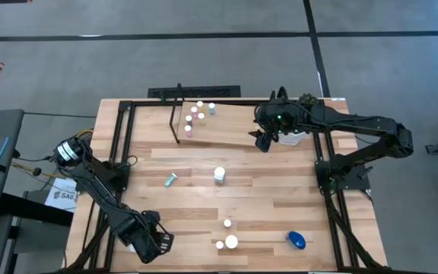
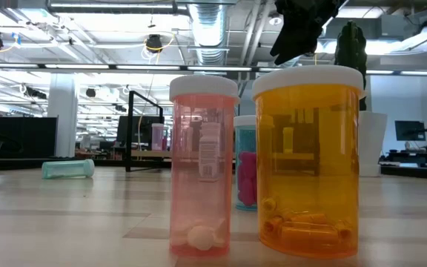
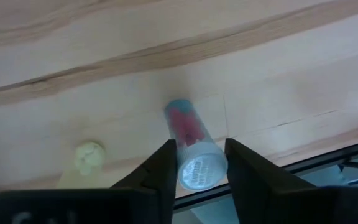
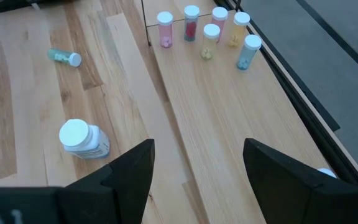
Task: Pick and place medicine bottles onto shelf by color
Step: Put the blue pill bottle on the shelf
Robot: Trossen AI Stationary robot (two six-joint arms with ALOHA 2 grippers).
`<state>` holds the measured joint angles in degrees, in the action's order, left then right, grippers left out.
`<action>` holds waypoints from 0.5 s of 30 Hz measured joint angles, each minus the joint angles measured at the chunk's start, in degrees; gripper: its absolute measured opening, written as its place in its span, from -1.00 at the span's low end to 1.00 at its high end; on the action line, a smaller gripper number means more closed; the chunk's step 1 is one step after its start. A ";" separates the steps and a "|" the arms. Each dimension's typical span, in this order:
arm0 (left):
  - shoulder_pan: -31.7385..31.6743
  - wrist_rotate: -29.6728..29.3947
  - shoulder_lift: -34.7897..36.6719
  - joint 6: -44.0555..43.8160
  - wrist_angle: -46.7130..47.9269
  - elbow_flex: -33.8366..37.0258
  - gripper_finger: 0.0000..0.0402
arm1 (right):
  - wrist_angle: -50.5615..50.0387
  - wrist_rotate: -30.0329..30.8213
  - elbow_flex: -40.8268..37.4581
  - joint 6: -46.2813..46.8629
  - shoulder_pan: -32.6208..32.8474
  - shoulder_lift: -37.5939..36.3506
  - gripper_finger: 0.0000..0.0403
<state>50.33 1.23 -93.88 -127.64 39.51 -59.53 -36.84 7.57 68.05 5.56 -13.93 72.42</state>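
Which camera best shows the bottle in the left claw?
The left wrist view: the small clear blue, white-capped bottle with pink contents is upright between the left claw's fingers. High view hides it under that arm; low and right wrist views miss it.

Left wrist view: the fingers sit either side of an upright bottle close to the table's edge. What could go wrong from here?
1. The left gripper straddles the upright bottle only at its white-capped end; a lift may let it pivot or slip out.
2. The table edge runs just beside the cap, so a nudged bottle could fall off.
3. The small yellowish bottle stands close by and could get knocked aside.
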 joint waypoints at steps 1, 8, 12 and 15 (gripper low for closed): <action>0.00 -0.04 0.02 0.19 0.00 0.00 -0.51 | 0.00 0.00 0.00 0.00 0.01 0.00 0.34; -1.67 -1.31 0.02 4.29 0.11 0.00 -0.48 | 0.00 0.00 0.00 0.00 0.00 0.00 0.34; -4.27 0.02 0.07 8.71 0.70 0.00 -0.47 | -0.01 -0.01 0.00 0.00 0.00 0.00 0.34; -7.30 1.59 0.17 13.48 1.45 0.00 -0.47 | 0.00 -0.01 0.00 0.00 0.02 0.00 0.34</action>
<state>43.03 2.82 -93.71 -114.16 40.96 -59.53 -36.84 7.55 68.05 5.56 -13.91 72.42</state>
